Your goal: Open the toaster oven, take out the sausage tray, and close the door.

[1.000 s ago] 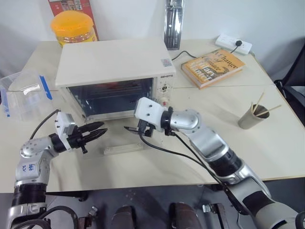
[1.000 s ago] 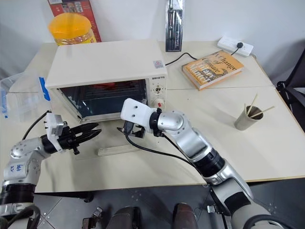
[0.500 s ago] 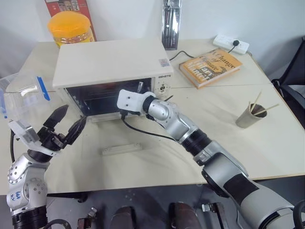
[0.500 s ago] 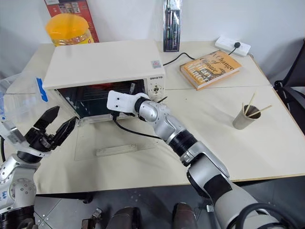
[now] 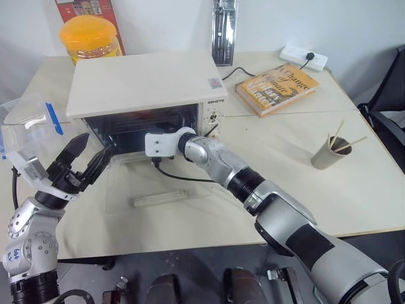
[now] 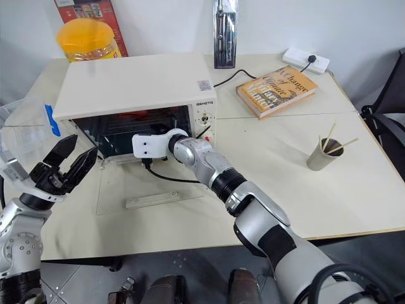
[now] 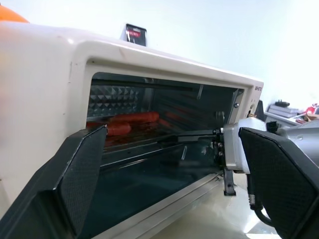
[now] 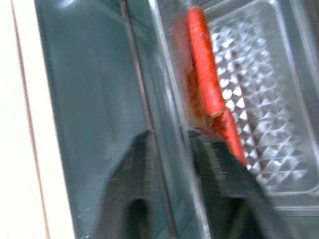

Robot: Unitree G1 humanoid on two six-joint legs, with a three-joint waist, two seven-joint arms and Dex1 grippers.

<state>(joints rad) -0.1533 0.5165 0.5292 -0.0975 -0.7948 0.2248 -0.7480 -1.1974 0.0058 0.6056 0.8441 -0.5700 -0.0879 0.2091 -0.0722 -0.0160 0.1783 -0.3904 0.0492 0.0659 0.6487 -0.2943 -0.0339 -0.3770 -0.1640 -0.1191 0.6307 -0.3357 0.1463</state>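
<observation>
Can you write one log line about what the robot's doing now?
door: open flat | right end effector: inside oven, at tray edge | left end effector: open, empty

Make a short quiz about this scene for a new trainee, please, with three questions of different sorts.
1. True or false: the door of the toaster oven is shut.
2. Fill in: the left gripper, beside the oven's front, is empty and its jaws stand ___.
3. Which gripper reaches into the oven, at the rim of the sausage tray?
A. the left gripper
B. the right gripper
C. neither

Key:
1. False: the door lies open, flat on the table.
2. open
3. B
</observation>
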